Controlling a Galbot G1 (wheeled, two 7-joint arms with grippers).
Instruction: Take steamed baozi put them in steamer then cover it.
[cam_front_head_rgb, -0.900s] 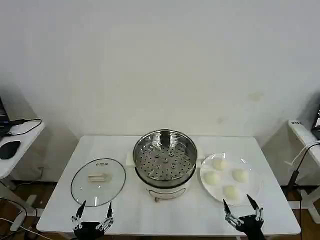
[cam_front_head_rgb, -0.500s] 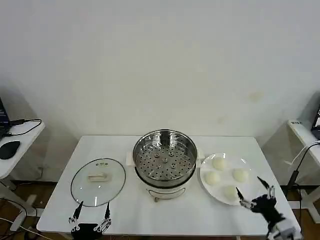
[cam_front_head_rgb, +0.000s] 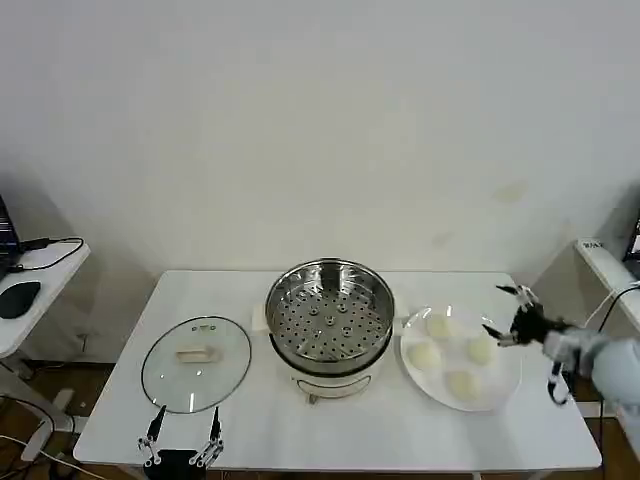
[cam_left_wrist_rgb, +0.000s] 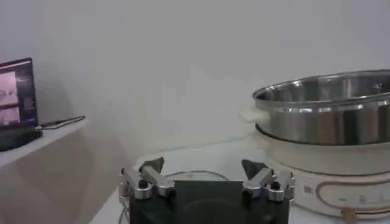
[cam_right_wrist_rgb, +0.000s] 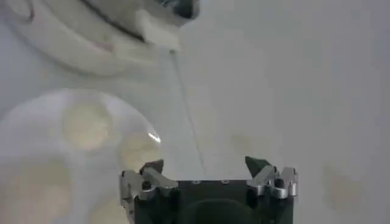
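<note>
While baozi (cam_front_head_rgb: 481, 351) lie plated, right end effector (cam_front_head_rgb: 507, 313) hovers beside.

Bright, even, diffuse indoor light across the head view, white wall and surface (cam_front_head_rgb: 250, 400) near washed out, only soft faint shadows under the steamer (cam_front_head_rgb: 330, 325) and beside the surface. Steamer rim shows sharp specular highlights, the cover (cam_front_head_rgb: 196, 362) has mild glare on the glass; head view is crisp with slight softness at the corners. Left wrist view is dimmer and hazy but readable, right wrist view is strongly blurred, the steamed baozi (cam_right_wrist_rgb: 85, 125) and plate (cam_right_wrist_rgb: 36, 122) smeared and pale with one small glint.
</note>
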